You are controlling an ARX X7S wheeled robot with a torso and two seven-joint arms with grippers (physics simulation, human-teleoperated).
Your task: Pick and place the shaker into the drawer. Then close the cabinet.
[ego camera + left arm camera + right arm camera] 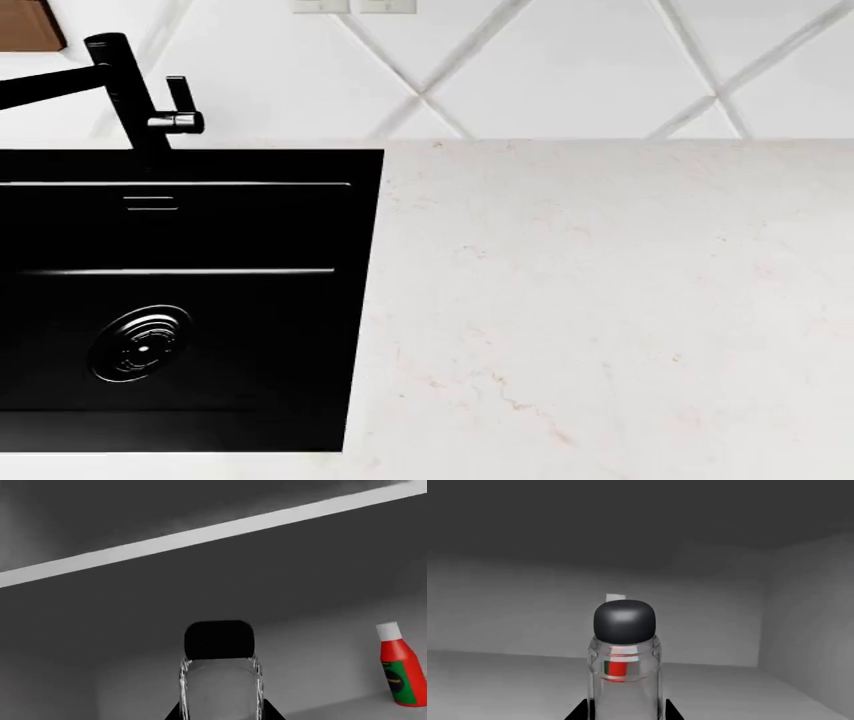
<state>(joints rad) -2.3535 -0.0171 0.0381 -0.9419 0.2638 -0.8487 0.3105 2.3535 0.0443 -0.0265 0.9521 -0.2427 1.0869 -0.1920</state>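
Note:
In the left wrist view a clear glass shaker point(220, 680) with a black cap stands upright, and my left gripper point(221, 715) is shut on it with a black fingertip against each side of the glass. The right wrist view shows a clear shaker point(625, 680) with a rounded dark grey cap, held the same way in my shut right gripper point(624, 715). Plain grey walls and floor of the cabinet point(507, 690) surround both. The cabinet's white marble top point(601, 300) fills the head view, where neither arm shows.
A red sauce bottle point(402, 672) with a white cap and green label stands on the grey floor beside the left shaker; its red also shows through the right shaker's glass. A pale rim strip point(200, 535) crosses above. The black sink point(174, 300) and faucet point(120, 80) sit left of the counter.

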